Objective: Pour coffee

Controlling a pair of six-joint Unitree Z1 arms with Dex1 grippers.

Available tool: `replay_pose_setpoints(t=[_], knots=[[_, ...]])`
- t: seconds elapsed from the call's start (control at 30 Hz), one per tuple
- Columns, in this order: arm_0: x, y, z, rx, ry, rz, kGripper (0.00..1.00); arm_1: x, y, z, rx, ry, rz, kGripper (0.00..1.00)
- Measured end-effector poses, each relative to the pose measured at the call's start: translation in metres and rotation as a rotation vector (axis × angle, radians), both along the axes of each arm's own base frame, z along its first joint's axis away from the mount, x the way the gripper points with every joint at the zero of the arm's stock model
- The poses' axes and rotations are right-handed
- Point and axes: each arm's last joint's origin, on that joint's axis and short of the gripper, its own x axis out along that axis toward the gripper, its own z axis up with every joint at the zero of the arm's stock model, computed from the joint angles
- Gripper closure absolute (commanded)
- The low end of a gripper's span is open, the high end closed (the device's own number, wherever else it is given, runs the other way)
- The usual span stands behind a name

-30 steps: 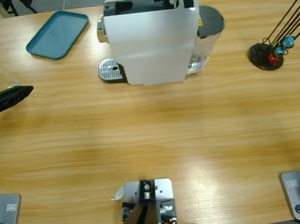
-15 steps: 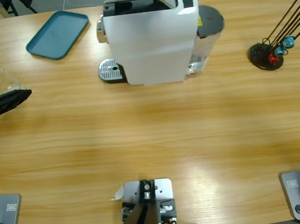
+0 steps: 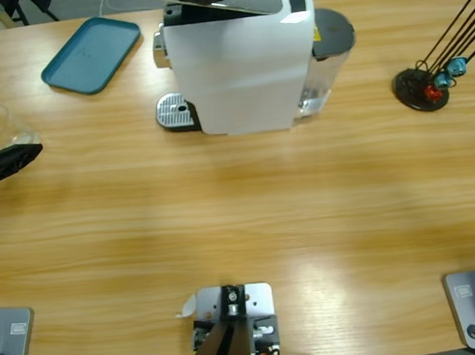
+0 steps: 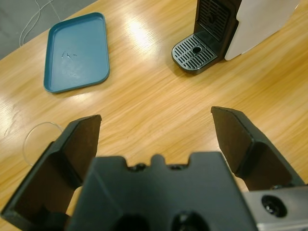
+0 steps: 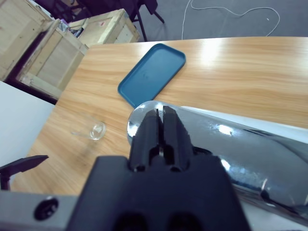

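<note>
A white coffee machine [image 3: 241, 70] stands at the table's far middle, its chrome lever [image 3: 244, 2] lying low across its top. My right gripper [image 5: 161, 113] is shut, its tips resting on the lever [image 5: 231, 144]. A small clear glass [image 3: 7, 128] stands at the far left of the table. My left gripper [image 3: 12, 133] is open by the glass [image 4: 43, 139], which sits just off one jaw's tip, not held. The machine's drip tray [image 4: 195, 50] is bare. The glass [image 5: 96, 130] looks empty; the coffee is out of view.
A teal tray [image 3: 89, 43] lies at the back left, empty. A black capsule stand [image 3: 422, 87] with thin rods sits at the right. Wooden crates [image 5: 62, 53] stand on the floor beyond the table.
The chrome lever has swung down from upright to nearly flat on the machine's top. My left gripper has drifted slightly left, still open.
</note>
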Motion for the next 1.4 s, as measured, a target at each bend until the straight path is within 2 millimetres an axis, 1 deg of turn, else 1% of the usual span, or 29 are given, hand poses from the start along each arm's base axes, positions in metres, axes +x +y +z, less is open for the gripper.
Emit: replay_pose_setpoints(t=[0.3, 0.5, 0.53, 0.57, 0.77, 0.8, 0.83, 0.87, 0.9, 0.97, 1.03, 1.1, 1.17, 1.2, 1.27, 1.3, 1.37, 1.4], knots=[[0.001, -0.001, 0.007, -0.007, -0.006, 0.001, 0.000, 0.004, 0.005, -0.009, -0.047, 0.006, 0.011, 1.000], [0.002, 0.000, 0.006, -0.003, -0.003, 0.011, 0.000, 0.005, 0.006, -0.013, -0.062, 0.017, 0.011, 1.000], [0.002, 0.000, 0.006, -0.003, -0.003, 0.012, 0.000, 0.005, 0.006, -0.016, -0.069, 0.023, 0.011, 1.000], [0.002, 0.000, 0.006, -0.003, -0.003, 0.012, 0.000, 0.005, 0.007, -0.024, -0.091, 0.040, 0.011, 1.000], [0.001, 0.001, 0.007, -0.008, -0.007, 0.014, 0.000, 0.006, 0.006, -0.024, -0.093, 0.041, 0.008, 1.000], [0.001, 0.002, 0.007, -0.009, -0.007, 0.014, 0.000, 0.007, 0.006, -0.024, -0.093, 0.040, 0.006, 0.633], [0.001, 0.002, 0.007, -0.009, -0.007, 0.014, 0.000, 0.006, 0.006, -0.024, -0.097, 0.035, 0.007, 0.177], [0.001, 0.002, 0.007, -0.009, -0.007, 0.015, 0.000, 0.006, 0.005, -0.022, -0.114, 0.018, 0.017, 0.020], [0.001, 0.002, 0.007, -0.006, -0.006, 0.015, 0.000, 0.005, 0.002, -0.020, -0.140, -0.011, 0.037, 0.000], [0.001, 0.005, 0.005, 0.020, 0.003, 0.042, 0.000, 0.000, -0.005, -0.013, -0.228, -0.083, 0.113, 0.000], [0.004, 0.010, 0.005, 0.041, 0.004, 0.096, 0.000, -0.008, -0.019, -0.005, -0.313, -0.136, 0.174, 0.000], [0.008, 0.016, 0.010, 0.021, 0.001, 0.174, 0.000, -0.013, -0.034, 0.005, -0.368, -0.161, 0.209, 0.000], [0.009, 0.020, 0.017, -0.016, -0.015, 0.238, 0.000, -0.022, -0.050, 0.022, -0.390, -0.195, 0.227, 0.000], [0.009, 0.022, 0.020, -0.031, -0.026, 0.259, 0.000, -0.028, -0.059, 0.034, -0.385, -0.220, 0.229, 0.000], [0.009, 0.024, 0.025, -0.047, -0.044, 0.288, 0.000, -0.043, -0.078, 0.055, -0.363, -0.261, 0.227, 0.000], [0.009, 0.026, 0.026, -0.054, -0.053, 0.310, 0.000, -0.052, -0.088, 0.061, -0.352, -0.271, 0.231, 0.000], [0.008, 0.029, 0.027, -0.059, -0.059, 0.364, 0.000, -0.067, -0.105, 0.060, -0.343, -0.263, 0.259, 0.000], [0.008, 0.031, 0.025, -0.050, -0.057, 0.394, 0.000, -0.074, -0.112, 0.054, -0.345, -0.245, 0.278, 0.000]])
